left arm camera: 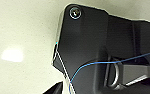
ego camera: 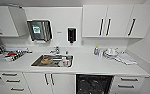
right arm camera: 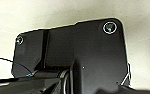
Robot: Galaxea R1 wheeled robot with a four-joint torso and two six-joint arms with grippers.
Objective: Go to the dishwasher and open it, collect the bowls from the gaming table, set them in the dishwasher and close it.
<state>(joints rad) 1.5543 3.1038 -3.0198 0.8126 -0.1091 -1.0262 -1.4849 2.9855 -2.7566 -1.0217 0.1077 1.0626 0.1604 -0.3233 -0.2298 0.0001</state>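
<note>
The robot is facing a white kitchen run, and the head view is looking down on the tabletop with the steel sink sitting a little toward nine o'clock of centre. The dishwasher is showing below the tabletop edge at about five o'clock in that view, as a dark, speckled rectangle between the white cabinet doors at its nine o'clock and a stack of drawers at its three o'clock. Whether that dark opening means its door is already down, I cannot tell; its bar handle is not distinguishable here. Its wide face is running across the view, parallel to the tabletop edge, so any reach for it would be going forward and down. Lying toward the robot's right of centre, it is, in my judgement, sitting nearer the right arm than the left. Both wrist views are looking past the robot's own dark plates at pale floor, so the arms seem to be hanging low, and I cannot tell whether either gripper is spread or pressed together. A dish rack is sitting at nine o'clock, white dishes at two o'clock.
</note>
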